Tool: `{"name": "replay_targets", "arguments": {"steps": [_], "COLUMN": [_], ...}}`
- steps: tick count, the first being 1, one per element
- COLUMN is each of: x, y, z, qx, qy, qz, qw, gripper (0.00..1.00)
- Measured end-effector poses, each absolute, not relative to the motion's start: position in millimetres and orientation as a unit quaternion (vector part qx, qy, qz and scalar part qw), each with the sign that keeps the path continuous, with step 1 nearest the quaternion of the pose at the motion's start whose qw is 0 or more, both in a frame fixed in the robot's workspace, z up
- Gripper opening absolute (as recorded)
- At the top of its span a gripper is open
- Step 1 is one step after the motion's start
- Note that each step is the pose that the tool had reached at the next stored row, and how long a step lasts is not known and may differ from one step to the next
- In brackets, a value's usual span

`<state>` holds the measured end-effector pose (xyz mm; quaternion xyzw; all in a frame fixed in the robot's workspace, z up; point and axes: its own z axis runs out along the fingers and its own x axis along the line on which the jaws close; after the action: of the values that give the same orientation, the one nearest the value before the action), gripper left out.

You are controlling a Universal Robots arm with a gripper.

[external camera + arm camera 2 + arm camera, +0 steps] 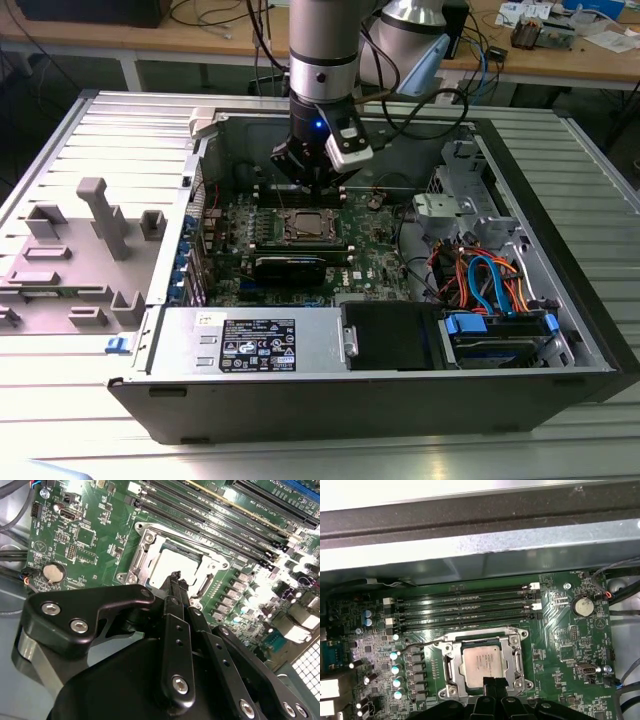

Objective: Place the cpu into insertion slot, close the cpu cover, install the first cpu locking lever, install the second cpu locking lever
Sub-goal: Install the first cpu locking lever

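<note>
The exterior view looks down from high and in front onto the open case. Both wrist views sit close above the board, facing down past the gripper; all share the socket.

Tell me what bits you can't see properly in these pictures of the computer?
- The near edge of the cpu cover in the first wrist view: the tool sits in front of it.
- Part of the cpu in the second wrist view: the tool's black body blocks it.
- The insertion slot in the exterior view: too small to tell whether its levers are locked.
</note>
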<state>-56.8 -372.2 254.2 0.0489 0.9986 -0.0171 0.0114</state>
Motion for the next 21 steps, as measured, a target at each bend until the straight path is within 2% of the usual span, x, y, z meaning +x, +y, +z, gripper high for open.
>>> {"name": "replay_targets", "arguments": {"steps": [21], "x": [-56.8], "y": [-372.2], "z": [254.3], "qx": [-0.023], "qy": [1.000], "qz": [-0.016], "qw": [0.013], "gripper": [0.11]}}
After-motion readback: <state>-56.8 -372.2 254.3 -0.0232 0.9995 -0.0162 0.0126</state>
